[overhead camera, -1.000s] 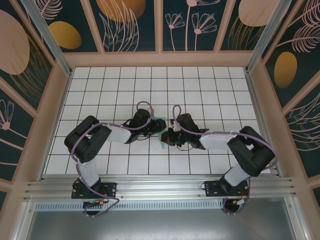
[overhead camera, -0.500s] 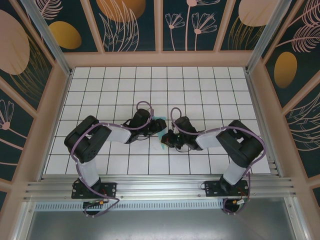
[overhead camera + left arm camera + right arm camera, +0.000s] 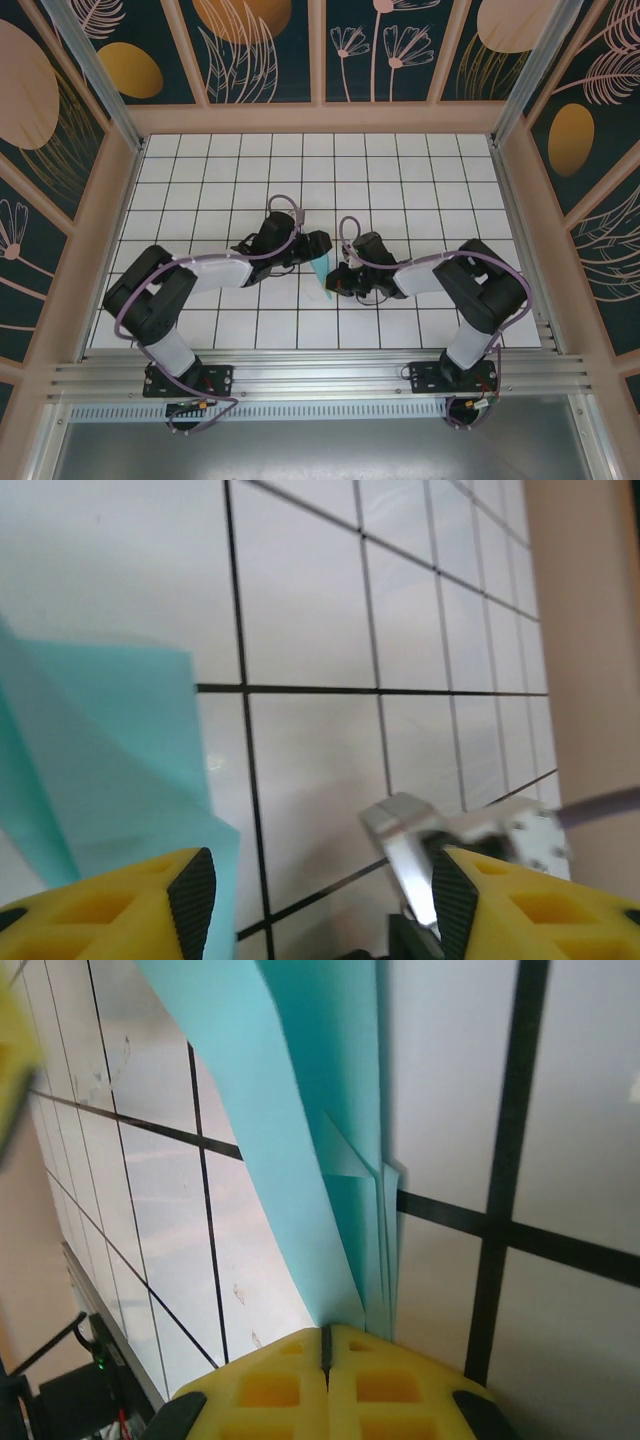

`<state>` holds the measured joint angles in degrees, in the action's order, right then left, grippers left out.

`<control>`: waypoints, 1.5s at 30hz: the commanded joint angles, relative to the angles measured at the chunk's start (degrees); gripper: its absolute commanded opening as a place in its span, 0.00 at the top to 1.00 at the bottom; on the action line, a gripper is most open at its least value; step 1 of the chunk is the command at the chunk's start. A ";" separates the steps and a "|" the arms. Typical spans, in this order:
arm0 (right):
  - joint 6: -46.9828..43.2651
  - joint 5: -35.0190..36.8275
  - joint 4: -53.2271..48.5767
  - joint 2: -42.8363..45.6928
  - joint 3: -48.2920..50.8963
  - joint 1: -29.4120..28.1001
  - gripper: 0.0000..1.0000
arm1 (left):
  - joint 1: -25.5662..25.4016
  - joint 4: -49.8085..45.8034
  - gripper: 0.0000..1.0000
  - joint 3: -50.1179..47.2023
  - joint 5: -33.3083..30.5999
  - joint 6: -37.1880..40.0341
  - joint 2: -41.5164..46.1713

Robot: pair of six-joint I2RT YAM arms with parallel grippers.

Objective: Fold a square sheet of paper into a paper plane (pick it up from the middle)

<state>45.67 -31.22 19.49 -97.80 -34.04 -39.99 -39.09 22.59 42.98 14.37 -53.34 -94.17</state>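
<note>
The left arm had swung since a second back: its elbow had dropped out toward 8 o'clock, and the left gripper (image 3: 320, 248) had shifted a little up the table, leaving more turquoise showing.

Nearest me, at 6 o'clock, both bases sat bolted to the metal rail (image 3: 320, 375). Just beyond, over the middle of the tiled table (image 3: 200, 180), the two grippers met nose to nose. The right gripper (image 3: 336, 280), reaching in from 3 o'clock, was clamped fully closed on the square sheet of paper (image 3: 321, 270). By then the sheet was folded into a narrow, layered strip. In its wrist view the layers ran straight out of the seam between the yellow pads, with one small triangular flap on top.

The left gripper, coming in from 9 o'clock, stood with its fingers well apart and nothing between them. In its own view the paper lay off beside the left-hand finger (image 3: 190, 890), and tiles, a sliver of the paper and part of the right gripper showed through the gap.

I took this for a late fold, one arm anchoring the sheet while the other let go to re-grip. The next move would call for the left fingers to catch a free edge cleanly and crease it without dragging the thin paper out of the right-hand pinch.

There was no tray or bin in play. Past 12 o'clock stood the flower-painted wall panels (image 3: 320, 50).
</note>
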 commanded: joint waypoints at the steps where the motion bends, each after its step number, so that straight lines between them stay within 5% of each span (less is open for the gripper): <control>1: -8.08 -0.25 -14.88 -4.51 0.23 0.10 1.00 | -0.09 0.61 0.40 -3.41 -0.83 1.33 2.45; 7: -11.48 -0.59 -18.17 -7.46 -2.84 0.89 1.00 | -0.05 4.90 0.50 -5.54 1.26 0.59 -0.27; 17: -12.72 -0.94 -19.52 -8.40 -2.70 1.65 1.00 | -0.09 10.42 0.51 -4.26 0.71 -0.19 -6.97; 31: -14.70 -0.42 -23.31 -9.59 -2.78 1.67 1.00 | 1.86 1.95 0.57 -3.01 -8.41 1.22 -9.84; 45: -15.00 0.37 -24.66 -9.93 -2.80 2.72 1.00 | 8.18 3.79 0.58 -3.60 -5.15 4.12 -12.70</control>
<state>33.30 -39.31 9.13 -102.13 -40.62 -37.36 -34.24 29.45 39.77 15.20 -52.56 -103.09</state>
